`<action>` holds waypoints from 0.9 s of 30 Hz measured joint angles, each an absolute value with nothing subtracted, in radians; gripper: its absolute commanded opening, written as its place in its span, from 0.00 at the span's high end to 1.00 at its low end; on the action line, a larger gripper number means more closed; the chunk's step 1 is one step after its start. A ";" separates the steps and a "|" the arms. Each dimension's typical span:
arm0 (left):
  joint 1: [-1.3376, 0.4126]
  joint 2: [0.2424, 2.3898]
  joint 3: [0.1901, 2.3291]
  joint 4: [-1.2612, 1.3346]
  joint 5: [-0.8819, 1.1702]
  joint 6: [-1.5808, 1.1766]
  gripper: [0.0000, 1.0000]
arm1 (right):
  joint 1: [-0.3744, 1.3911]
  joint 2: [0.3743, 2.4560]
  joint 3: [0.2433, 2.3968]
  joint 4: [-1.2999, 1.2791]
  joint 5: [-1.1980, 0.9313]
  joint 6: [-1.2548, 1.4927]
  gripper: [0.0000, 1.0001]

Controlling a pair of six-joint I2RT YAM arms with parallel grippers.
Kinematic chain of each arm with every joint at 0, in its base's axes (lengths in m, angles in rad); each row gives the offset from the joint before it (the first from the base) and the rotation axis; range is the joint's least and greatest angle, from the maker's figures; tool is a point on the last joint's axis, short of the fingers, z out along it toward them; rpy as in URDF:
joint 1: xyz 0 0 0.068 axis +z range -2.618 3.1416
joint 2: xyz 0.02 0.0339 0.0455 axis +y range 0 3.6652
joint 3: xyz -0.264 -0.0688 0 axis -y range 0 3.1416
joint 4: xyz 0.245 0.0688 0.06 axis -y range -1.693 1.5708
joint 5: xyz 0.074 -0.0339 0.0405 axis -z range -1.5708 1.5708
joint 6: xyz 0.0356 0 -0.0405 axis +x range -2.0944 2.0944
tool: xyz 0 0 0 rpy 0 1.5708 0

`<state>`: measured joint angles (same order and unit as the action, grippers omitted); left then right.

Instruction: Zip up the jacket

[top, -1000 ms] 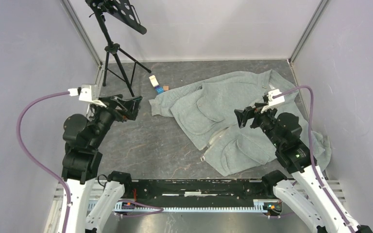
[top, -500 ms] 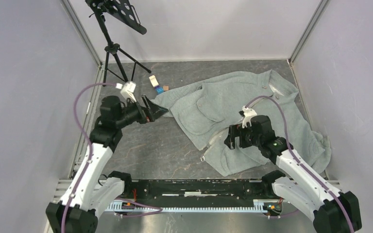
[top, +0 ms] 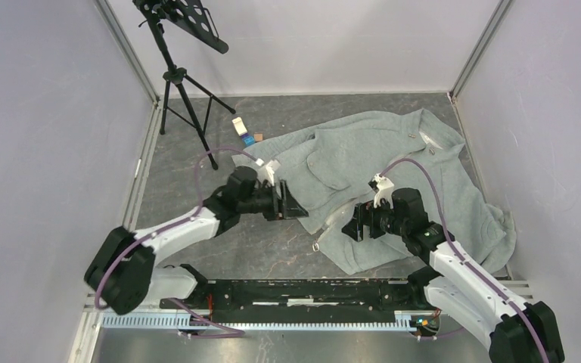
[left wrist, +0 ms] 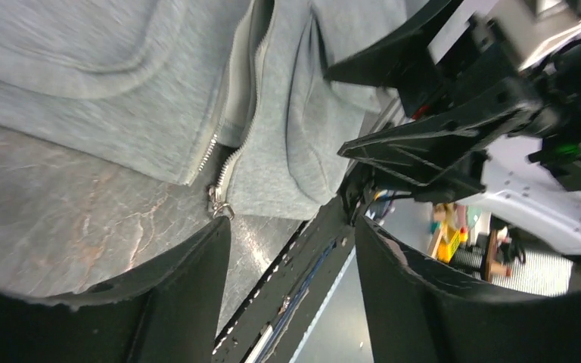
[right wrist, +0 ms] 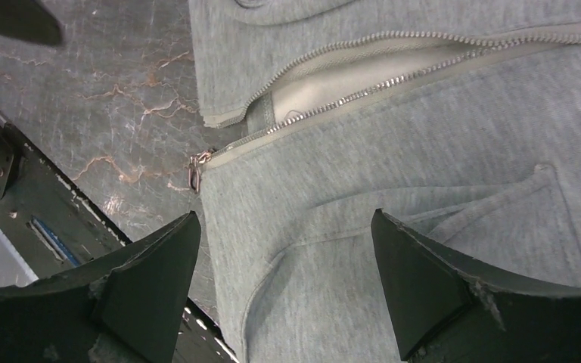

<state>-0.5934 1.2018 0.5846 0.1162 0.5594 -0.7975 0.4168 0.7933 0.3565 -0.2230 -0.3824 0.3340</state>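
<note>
The light grey-green fleece jacket (top: pixel 393 162) lies spread on the dark table, front up, its pale zipper open at the bottom hem. The metal zipper pull (top: pixel 315 246) lies on the table at the hem's near corner; it shows in the left wrist view (left wrist: pixel 219 204) and in the right wrist view (right wrist: pixel 196 172). My left gripper (top: pixel 296 206) is open and empty, low over the table just left of the hem. My right gripper (top: pixel 352 224) is open and empty, hovering over the lower right front panel (right wrist: pixel 393 189) near the zipper's bottom end.
A black tripod stand (top: pixel 178 79) stands at the back left. A small white and blue item (top: pixel 243 131) lies on the table by the jacket's sleeve. Grey walls enclose the table on three sides. The black base rail (top: pixel 302 291) runs along the near edge.
My left arm has swung from the left side across to the jacket's hem. My right arm has lowered and moved towards the zipper's bottom end. Both grippers have stayed open.
</note>
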 measured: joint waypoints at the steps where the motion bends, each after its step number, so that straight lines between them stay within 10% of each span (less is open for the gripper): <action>1: -0.624 1.245 0.590 0.134 0.556 -0.801 0.40 | 0.417 0.797 0.356 -0.223 -0.390 0.332 0.13; 8: -0.720 1.419 0.616 0.182 0.539 -0.820 0.52 | 0.484 0.873 0.356 -0.179 -0.473 0.361 0.20; 27: -0.725 0.937 0.379 0.156 0.217 -0.852 0.37 | 0.902 1.277 0.685 -0.463 0.098 1.069 0.30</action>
